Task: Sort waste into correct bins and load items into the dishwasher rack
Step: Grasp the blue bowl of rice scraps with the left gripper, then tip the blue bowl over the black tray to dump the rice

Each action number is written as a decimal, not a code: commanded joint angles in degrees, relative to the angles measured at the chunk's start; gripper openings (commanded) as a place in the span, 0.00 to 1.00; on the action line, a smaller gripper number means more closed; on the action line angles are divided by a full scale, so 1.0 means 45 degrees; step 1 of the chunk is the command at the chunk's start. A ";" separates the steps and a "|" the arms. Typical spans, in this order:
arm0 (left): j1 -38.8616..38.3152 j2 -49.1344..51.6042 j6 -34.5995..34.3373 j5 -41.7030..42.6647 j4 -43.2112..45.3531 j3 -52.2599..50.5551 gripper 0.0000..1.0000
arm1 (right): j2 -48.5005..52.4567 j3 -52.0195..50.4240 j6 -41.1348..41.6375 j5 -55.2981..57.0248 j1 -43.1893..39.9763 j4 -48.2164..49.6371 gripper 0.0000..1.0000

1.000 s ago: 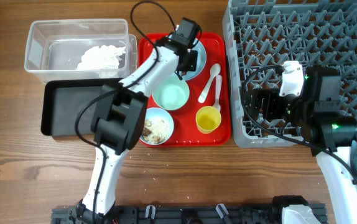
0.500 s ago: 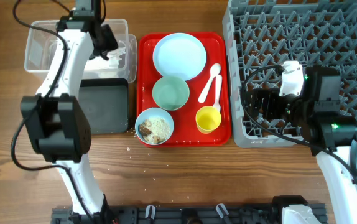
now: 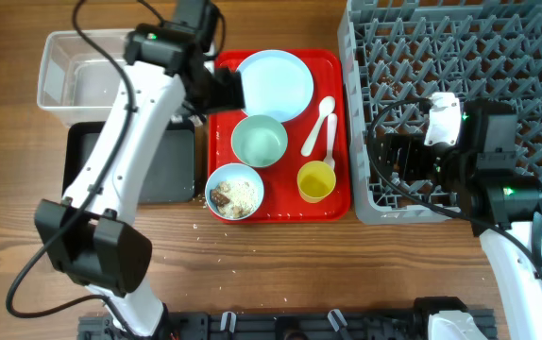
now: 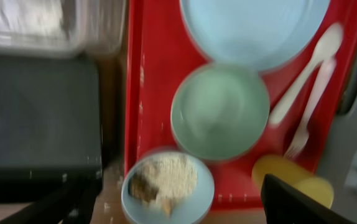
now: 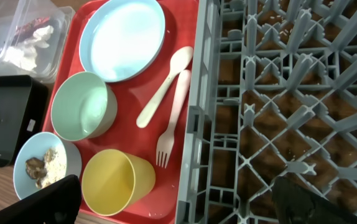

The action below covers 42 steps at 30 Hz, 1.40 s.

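— Scraps (image 3: 244, 192) first, then. How will that light blue bowl (image 3: 257, 179) handle?

— Light and stiff, I'd judge. It looks like smooth plastic, so probably slick at the rim. The load is the trouble: loose and crumbly, it would spill at any tilt. Keep the bowl level until it is over a bin.

— Where to take hold?

— On the wall, one finger inside and one outside, at the side where the crumbs lie thinnest.

— Where does it sit?

— In the near left corner of the red tray (image 3: 339, 206), just beside the mint-green bowl (image 3: 259, 141) and near the black tray (image 3: 158, 175). A few crumbs lie on the bench (image 3: 280, 264) beside it.

— And its look?

— Round, shallow and pale blue, holding beige-white crumbs with brown lumps on its left.

— Pincers?

— The left pincer (image 3: 222, 90) hangs over the tray's far left edge beside the plate (image 3: 273, 85), fingers spread, holding nothing. The right pincer (image 3: 394, 156) is over the dishwasher rack (image 3: 498, 57), also wide apart and empty.
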 commanded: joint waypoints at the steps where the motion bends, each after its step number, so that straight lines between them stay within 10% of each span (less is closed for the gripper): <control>1: -0.1637 0.0029 -0.1520 0.0335 -0.1127 -0.0452 0.86 | 0.0083 0.0083 0.0223 -0.0257 -0.0039 0.0107 1.00; 12: -0.3745 0.0029 -0.2565 0.0491 0.5095 -0.7907 0.52 | 0.0083 0.0083 0.0233 -0.0262 -0.0039 -0.0141 1.00; 17: -0.3740 0.0024 -0.2565 0.0607 0.5149 -0.8029 0.05 | 0.0083 0.0083 0.0277 -0.0262 -0.0039 -0.0141 1.00; 24: -0.3235 -0.1520 -0.1039 0.1991 0.1549 -0.4983 0.04 | 0.0083 0.0083 0.0277 -0.0257 -0.0039 -0.0165 1.00; 35: 0.7839 -0.0792 0.7684 1.0846 0.0078 -0.5377 0.04 | 0.0083 0.0083 0.0277 -0.0257 -0.0039 -0.0214 1.00; 42: 1.0909 0.2317 0.8204 1.6893 -0.0282 -0.5440 0.04 | 0.0083 0.0083 0.0267 -0.0257 -0.0039 -0.0223 0.99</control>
